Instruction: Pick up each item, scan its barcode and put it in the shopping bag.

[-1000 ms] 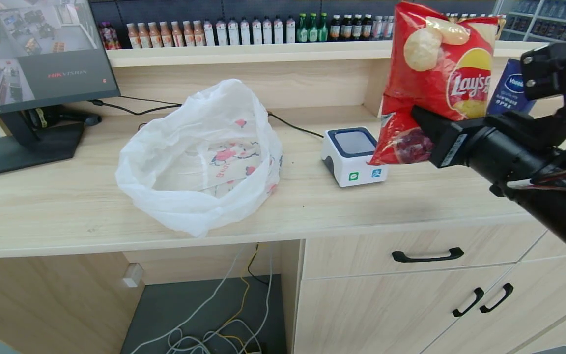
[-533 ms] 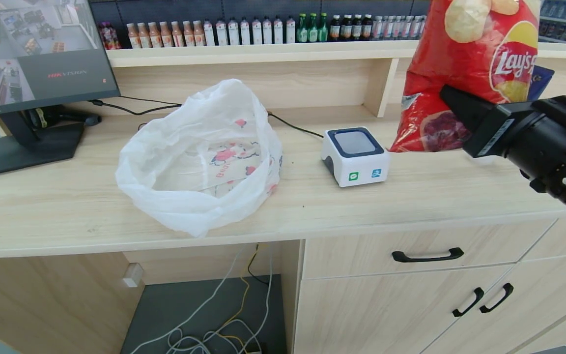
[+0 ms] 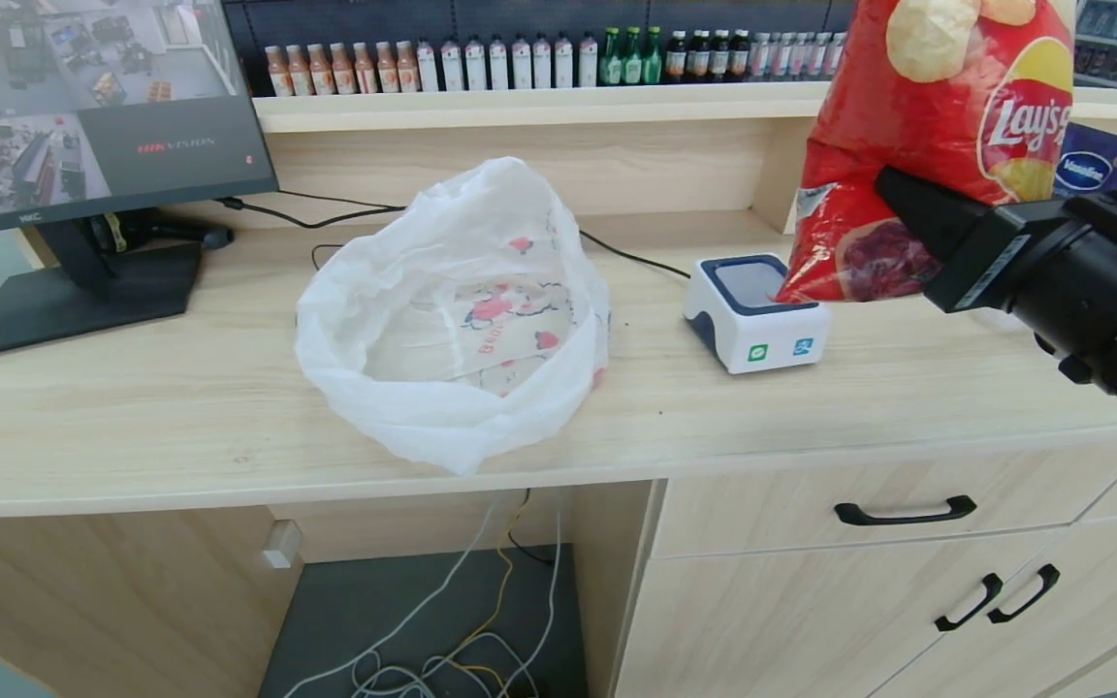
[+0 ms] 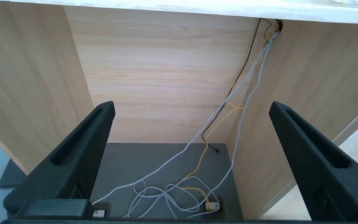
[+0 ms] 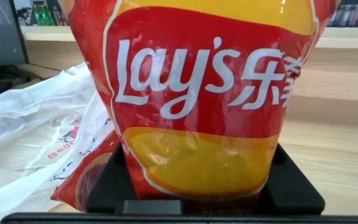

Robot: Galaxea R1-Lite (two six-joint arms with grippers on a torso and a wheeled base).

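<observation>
My right gripper (image 3: 917, 208) is shut on a red bag of chips (image 3: 917, 126), holding it upright in the air at the right, its lower corner just over the white scanner (image 3: 754, 315). Up close, the chip bag (image 5: 197, 106) sits between the right gripper (image 5: 197, 186) fingers. The white plastic shopping bag (image 3: 462, 310) lies open on the counter (image 3: 132, 388), left of the scanner. My left gripper (image 4: 191, 162) hangs open below the counter, facing the cable recess, with nothing between its fingers.
A monitor (image 3: 83, 107) on its stand occupies the counter's back left. A blue pouch (image 3: 1101, 165) stands behind the chip bag. Bottles (image 3: 520, 63) line the rear shelf. Cables (image 3: 481, 620) trail under the counter; drawers with black handles (image 3: 903, 511) sit below right.
The chip bag rose and drifted right away from the scanner, then came back over its right edge. The head camera has shifted, so the whole scene slid right.
</observation>
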